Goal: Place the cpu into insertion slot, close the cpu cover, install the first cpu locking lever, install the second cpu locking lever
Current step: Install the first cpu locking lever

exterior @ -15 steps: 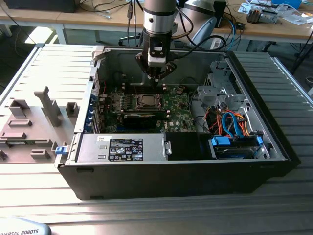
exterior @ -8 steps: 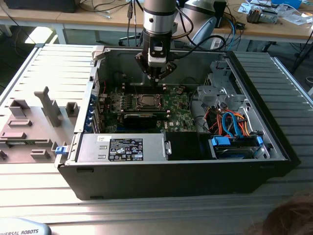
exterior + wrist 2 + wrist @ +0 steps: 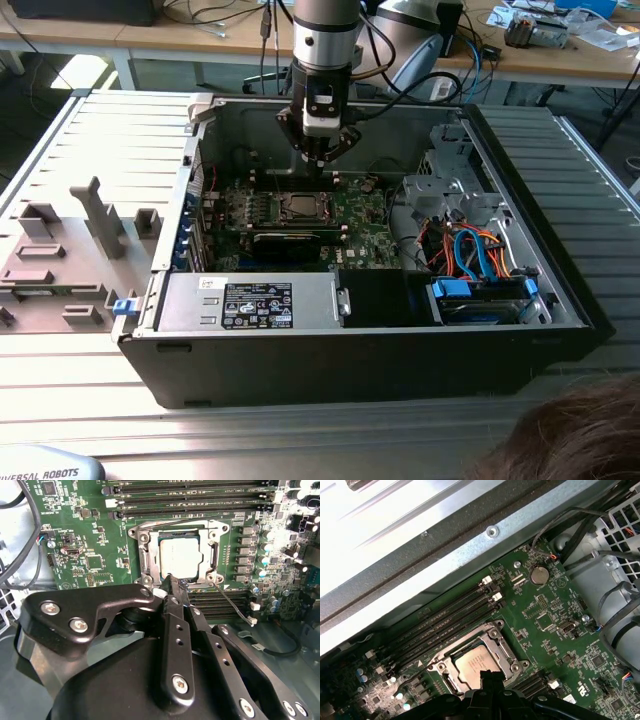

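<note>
stage: chip (image 3: 180, 555) seated in socket (image 3: 141, 560), cover (image 3: 216, 555) down around it | gripper (image 3: 175, 586): fingers pressed together, empty, tip at the socket's edge by a thin lever (image 3: 232, 605) | advice: push the lever low and sideways, keep off the chip

Silver-grey arm (image 3: 325, 35), black screw-studded hand (image 3: 172, 587), trailing black cables

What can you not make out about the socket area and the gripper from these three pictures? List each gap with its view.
- Near edge of the cpu cover: hidden by the gripper in the second wrist view.
- Locking levers' state: too thin to tell in the first wrist view.
- The cpu: too small for detail in the exterior view.
- Gripper fingertips: too small for detail in the exterior view.
</note>
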You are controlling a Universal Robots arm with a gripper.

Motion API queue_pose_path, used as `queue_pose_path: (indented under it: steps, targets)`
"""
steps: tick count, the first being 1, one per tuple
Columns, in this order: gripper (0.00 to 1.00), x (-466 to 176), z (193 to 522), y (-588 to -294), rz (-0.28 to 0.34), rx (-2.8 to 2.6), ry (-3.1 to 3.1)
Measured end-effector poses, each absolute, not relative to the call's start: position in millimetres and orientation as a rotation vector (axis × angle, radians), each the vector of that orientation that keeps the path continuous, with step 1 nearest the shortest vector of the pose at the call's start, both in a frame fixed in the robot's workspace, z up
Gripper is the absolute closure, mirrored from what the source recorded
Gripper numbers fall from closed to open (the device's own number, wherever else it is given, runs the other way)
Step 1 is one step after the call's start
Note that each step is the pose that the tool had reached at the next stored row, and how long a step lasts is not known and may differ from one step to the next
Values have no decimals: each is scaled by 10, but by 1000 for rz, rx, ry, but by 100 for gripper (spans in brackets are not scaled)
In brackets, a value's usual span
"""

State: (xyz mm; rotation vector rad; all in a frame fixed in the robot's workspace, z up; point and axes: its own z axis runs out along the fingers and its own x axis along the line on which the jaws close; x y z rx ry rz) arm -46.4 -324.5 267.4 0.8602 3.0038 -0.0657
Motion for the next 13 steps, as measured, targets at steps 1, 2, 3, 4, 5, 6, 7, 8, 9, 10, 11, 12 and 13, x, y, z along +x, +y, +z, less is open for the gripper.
queue_pose_path:
  steps: [1, 2, 3, 4, 5, 6, 7, 8, 9, 10, 11, 12, 13]
  targets:
    - [89, -464, 2674, -3244, -66, 859, 3004]
    - [89, -464, 2674, -3245, -66, 859, 3004]
    - [89, -464, 2674, -3244, -66, 858, 3005]
    - [89, -464, 2674, -3244, -66, 857, 3005]
    - [89, -464, 2674, -3245, -66, 856, 3005]
    - [89, -464, 2674, -3245, -66, 855, 3005]
    - [89, -464, 2674, -3245, -66, 853, 3006]
    - [89, -464, 2674, -3244, -66, 852, 3006]
    - [89, -464, 2674, -3244, -66, 852, 3006]
    - [89, -464, 2674, -3244, -66, 850, 3007]
    - [89, -464, 2674, -3245, -66, 849, 3007]
    - [89, -464, 2674, -3245, -66, 848, 3007]
    - [89, -464, 2674, -3244, -66, 847, 3007]
